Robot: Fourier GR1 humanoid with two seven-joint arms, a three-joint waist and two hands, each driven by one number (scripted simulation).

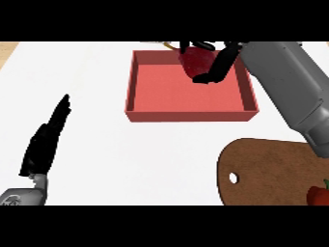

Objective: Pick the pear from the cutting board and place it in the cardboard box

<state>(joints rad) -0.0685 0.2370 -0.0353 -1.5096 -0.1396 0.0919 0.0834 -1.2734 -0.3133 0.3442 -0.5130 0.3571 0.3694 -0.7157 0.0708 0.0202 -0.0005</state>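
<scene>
The pear [194, 61] looks dark red and hangs over the far right part of the red open box [188, 116]. My right hand [224, 60] is curled round it, coming in from the right, with its forearm crossing above the box's right wall. The fruit's far side is hidden by the fingers. The brown cutting board [267, 164] with a small hole lies at the lower right. My left hand [46, 140] rests open at the left, fingers straight and pointing away, holding nothing.
A red vegetable with a green stem [325, 195] lies on the cutting board at the view's lower right corner. The white counter top stretches between the box, the board and my left hand. A tan strip runs along the counter's far left edge.
</scene>
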